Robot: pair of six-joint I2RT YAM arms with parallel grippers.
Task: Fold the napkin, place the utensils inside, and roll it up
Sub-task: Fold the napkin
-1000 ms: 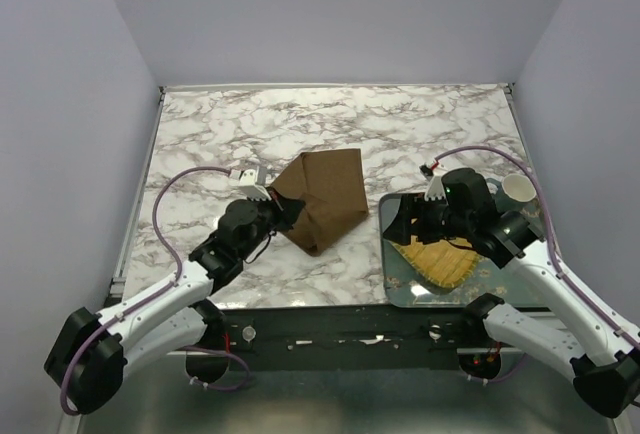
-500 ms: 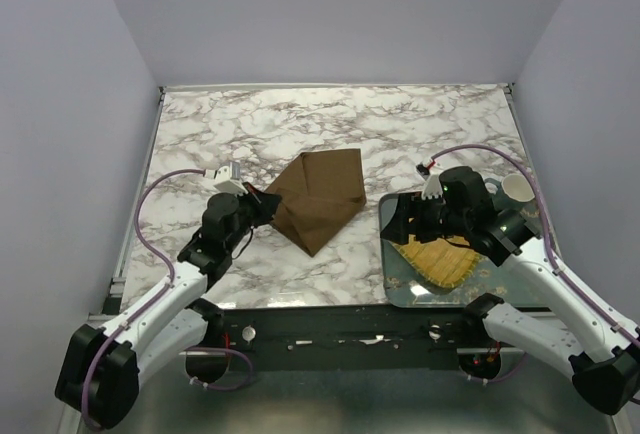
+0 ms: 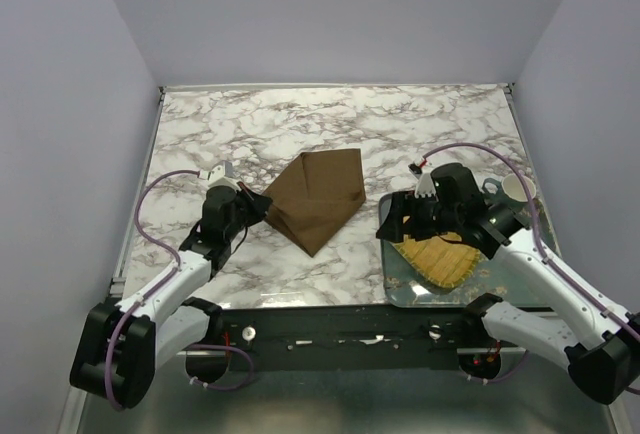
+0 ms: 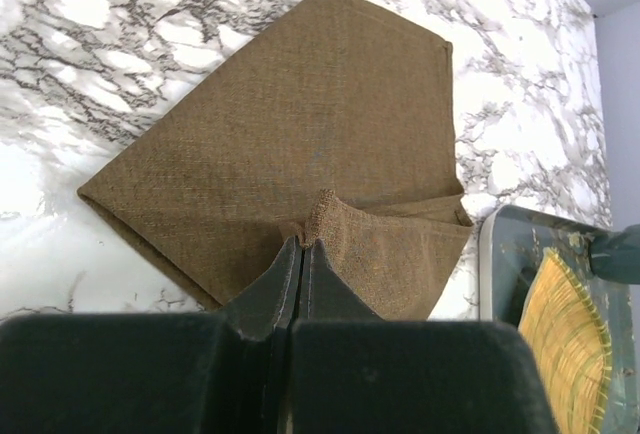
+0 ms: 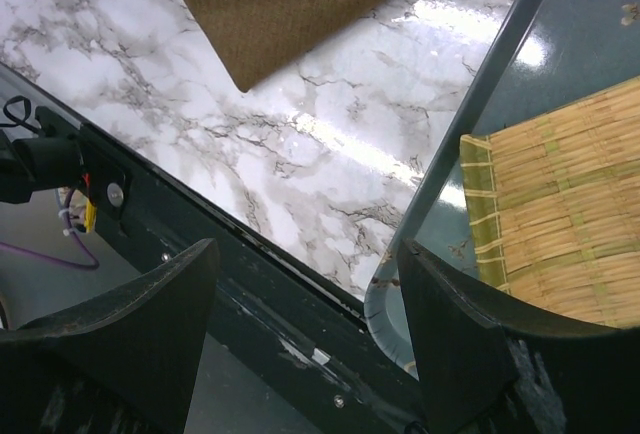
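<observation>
The left tool pinches a corner of the napkin; carry it low, straight across. The right tool hangs spread, right of the napkin.

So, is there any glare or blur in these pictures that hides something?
Right wrist view: strong white glare on the table and a smaller spot on the tray; the near jaws look soft. Left wrist view: the napkin weave is sharp, the table at left washed out. Top view: even light, only faint shadows.
</observation>
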